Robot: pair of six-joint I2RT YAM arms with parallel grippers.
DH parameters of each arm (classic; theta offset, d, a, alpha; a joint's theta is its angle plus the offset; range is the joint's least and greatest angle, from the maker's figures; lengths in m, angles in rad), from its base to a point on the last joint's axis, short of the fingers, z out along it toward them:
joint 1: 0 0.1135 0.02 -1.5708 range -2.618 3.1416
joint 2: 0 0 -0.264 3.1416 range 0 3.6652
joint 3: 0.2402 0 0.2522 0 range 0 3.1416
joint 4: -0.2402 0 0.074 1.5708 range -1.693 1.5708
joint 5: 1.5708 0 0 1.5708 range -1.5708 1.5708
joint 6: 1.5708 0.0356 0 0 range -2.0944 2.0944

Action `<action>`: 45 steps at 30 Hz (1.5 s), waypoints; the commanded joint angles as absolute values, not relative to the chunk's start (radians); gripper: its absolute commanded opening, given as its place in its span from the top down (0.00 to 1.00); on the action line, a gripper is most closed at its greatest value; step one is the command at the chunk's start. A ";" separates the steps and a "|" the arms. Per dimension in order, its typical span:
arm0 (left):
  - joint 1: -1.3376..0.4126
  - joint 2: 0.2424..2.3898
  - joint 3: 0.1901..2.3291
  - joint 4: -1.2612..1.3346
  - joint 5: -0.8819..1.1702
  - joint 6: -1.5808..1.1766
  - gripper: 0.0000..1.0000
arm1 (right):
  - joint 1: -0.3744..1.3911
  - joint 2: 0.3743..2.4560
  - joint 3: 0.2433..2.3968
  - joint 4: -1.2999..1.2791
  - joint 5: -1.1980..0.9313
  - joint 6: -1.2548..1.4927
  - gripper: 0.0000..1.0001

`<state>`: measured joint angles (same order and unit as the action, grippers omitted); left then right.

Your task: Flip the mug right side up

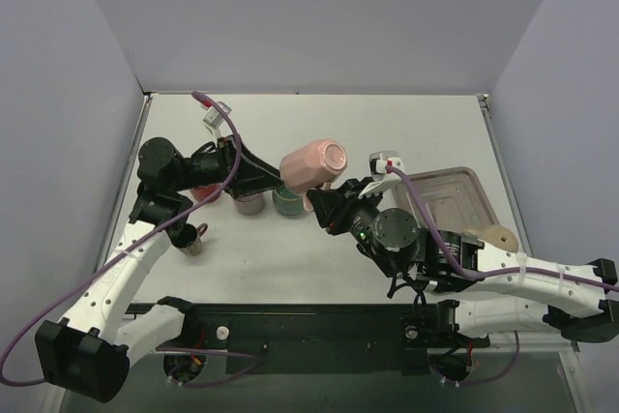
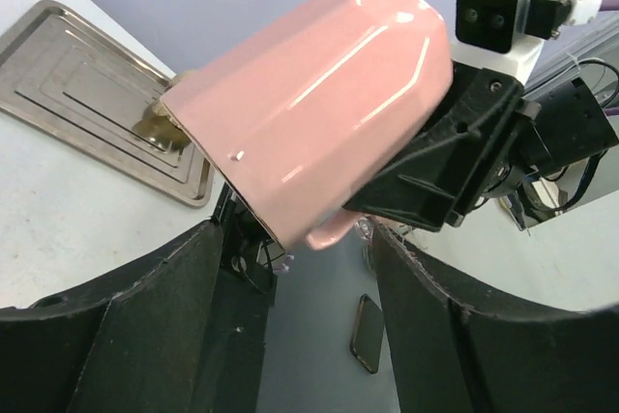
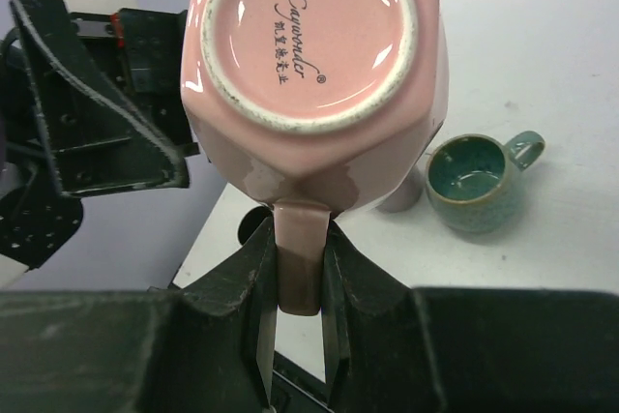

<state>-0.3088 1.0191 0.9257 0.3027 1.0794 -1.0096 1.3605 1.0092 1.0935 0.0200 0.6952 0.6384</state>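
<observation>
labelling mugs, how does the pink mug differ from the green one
The pink mug is held by its handle in the right hand, base showing; the green mug stands upright on the table. The pink mug is faceted, the green mug round. Both have one handle.

Underside of the pink mug (image 3: 311, 41): cursive brand mark, apparently "Cayvonder", with a registered-trademark sign; a row of Chinese characters beneath, too fine to read

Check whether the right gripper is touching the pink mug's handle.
Touching. Right wrist view shows the right gripper clamped on the mug handle from both sides.
</observation>
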 commanded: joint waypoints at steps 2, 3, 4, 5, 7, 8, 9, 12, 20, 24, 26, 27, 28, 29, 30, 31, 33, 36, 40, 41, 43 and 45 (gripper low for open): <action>-0.314 1.023 0.923 0.466 1.058 -1.126 0.27 | 1.365 1.042 1.181 0.236 0.651 0.588 1.00; -0.313 1.025 0.922 0.465 1.063 -1.127 0.27 | 1.365 1.040 1.178 0.250 0.647 0.591 1.00; -0.313 1.025 0.916 0.482 1.066 -1.159 0.27 | 1.364 1.035 1.171 0.255 0.641 0.594 1.00; -0.313 1.023 0.913 0.558 1.074 -1.184 0.27 | 1.364 1.032 1.167 0.259 0.640 0.607 1.00; -0.316 1.020 0.900 0.734 1.091 -1.284 0.28 | 1.359 1.032 1.143 0.293 0.612 0.627 1.00; -0.319 1.017 0.910 0.776 1.101 -1.314 0.29 | 1.348 1.034 1.122 0.308 0.592 0.638 1.00; -0.319 1.011 0.917 0.782 1.103 -1.312 0.30 | 1.344 1.038 1.112 0.333 0.557 0.650 1.00; -0.324 1.014 0.948 0.727 1.098 -1.287 0.45 | 1.319 1.066 1.114 0.333 0.532 0.678 1.00; -0.327 0.983 0.930 0.673 1.111 -1.163 1.00 | 1.128 1.123 1.039 0.296 0.380 0.819 1.00; -0.327 0.991 1.040 -0.042 0.990 -0.606 1.00 | 1.114 1.158 1.031 0.189 0.445 0.799 1.00; -0.325 1.006 1.091 -0.227 0.884 -0.375 1.00 | 1.112 1.179 1.040 0.106 0.466 0.787 0.93; -0.319 1.017 1.112 -0.271 0.853 -0.273 1.00 | 1.109 1.183 1.046 0.085 0.474 0.787 0.83; -0.318 1.023 1.124 -0.354 0.801 -0.235 1.00 | 1.106 1.192 1.048 0.042 0.489 0.787 0.65; -0.311 1.035 1.138 -0.383 0.767 -0.172 1.00 | 1.097 1.198 1.046 0.025 0.495 0.790 0.53; -0.310 1.042 1.143 -0.434 0.758 -0.149 1.00 | 1.089 1.198 1.043 0.003 0.514 0.798 0.38; -0.307 1.048 1.147 -0.455 0.740 -0.112 1.00 | 1.086 1.201 1.037 -0.033 0.520 0.804 0.34; -0.305 1.057 1.147 -0.500 0.704 -0.060 1.00 | 1.071 1.203 1.029 -0.069 0.522 0.822 0.28; -0.305 1.071 1.161 -0.580 0.634 0.056 1.00 | 1.036 1.198 1.019 -0.133 0.508 0.848 0.26; -0.305 1.101 1.202 -0.713 0.523 0.202 1.00 | 1.009 1.177 1.003 -0.208 0.540 0.856 0.25; -0.305 1.106 1.210 -0.763 0.503 0.221 1.00 | 1.008 1.167 1.003 -0.233 0.552 0.861 0.25; -0.307 1.124 1.233 -0.837 0.492 0.274 1.00 | 0.994 1.151 1.005 -0.290 0.612 0.871 0.25; -0.316 1.144 1.250 -0.921 0.477 0.340 1.00 | 0.973 1.125 1.005 -0.366 0.652 0.894 0.25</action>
